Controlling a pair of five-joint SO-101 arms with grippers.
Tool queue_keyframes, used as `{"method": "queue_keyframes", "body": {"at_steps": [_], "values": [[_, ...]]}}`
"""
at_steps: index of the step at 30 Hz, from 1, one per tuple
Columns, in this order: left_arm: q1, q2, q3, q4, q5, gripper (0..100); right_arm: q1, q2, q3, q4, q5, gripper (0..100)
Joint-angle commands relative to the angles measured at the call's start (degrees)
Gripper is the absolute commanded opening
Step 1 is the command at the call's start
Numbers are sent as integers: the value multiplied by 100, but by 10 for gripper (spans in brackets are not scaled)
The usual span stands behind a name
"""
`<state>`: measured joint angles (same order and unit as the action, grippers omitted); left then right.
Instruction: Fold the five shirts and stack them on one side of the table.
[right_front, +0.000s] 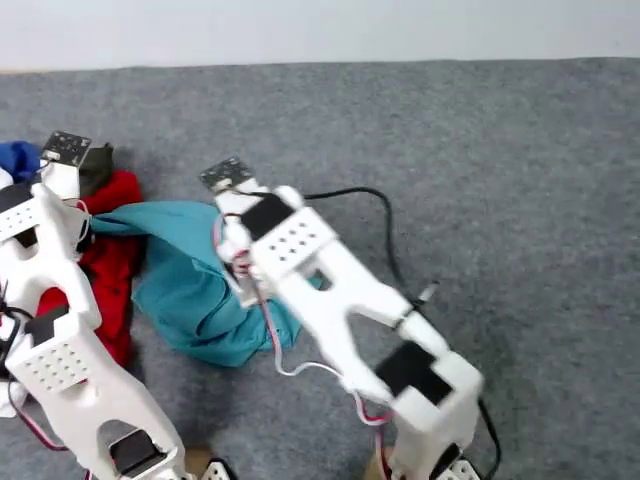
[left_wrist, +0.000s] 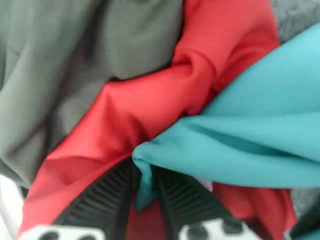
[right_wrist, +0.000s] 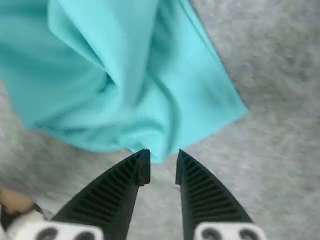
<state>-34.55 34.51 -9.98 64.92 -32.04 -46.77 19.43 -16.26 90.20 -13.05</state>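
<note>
The teal shirt (right_wrist: 125, 75) is judged to be light, limp and rather smooth. It will sag and bunch wherever it is lifted, and a thin pinch could slide out. It is best taken at a hem or corner, with enough cloth drawn deep between the ridged pads, and at two points well apart so that it can be spread flat.

One bunched corner of it is clamped between the left jaws, which are closed on that fold; from there the cloth runs away ahead of them. At the opposite side, a loose edge lies on the counter (right_wrist: 280, 125) just at the tips of the right jaws. These are parted by a narrow gap and hold nothing; the lowest point of the hem sits at the mouth of that gap, close to one tip, and is not yet pinched.

A red shirt (left_wrist: 150, 105) is crumpled directly under and ahead of the left jaws, touching the teal cloth. A dark grey shirt (left_wrist: 65, 65) lies beyond it, to one side of them. A blue shirt (right_front: 18, 158) can be made out past those.
</note>
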Motion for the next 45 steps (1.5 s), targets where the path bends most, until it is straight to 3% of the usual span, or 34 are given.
{"method": "queue_keyframes", "body": {"at_steps": [1, 4, 8, 19, 45], "values": [[-114, 53, -4, -70, -9, 3, -303, 532, -1248, 198, -290, 115], [-123, 35, -4, -70, -9, 3, -567, 901, -1916, 356, -668, 113], [-97, 18, -4, -70, 0, 3, -725, 1191, -2602, 382, -1916, 115], [-114, 9, 4, -70, 0, 3, -1402, 1305, -2998, 462, -2857, 116], [-105, 44, 13, -70, 0, 3, -1534, 2255, -3024, 391, -3156, 117]]}}
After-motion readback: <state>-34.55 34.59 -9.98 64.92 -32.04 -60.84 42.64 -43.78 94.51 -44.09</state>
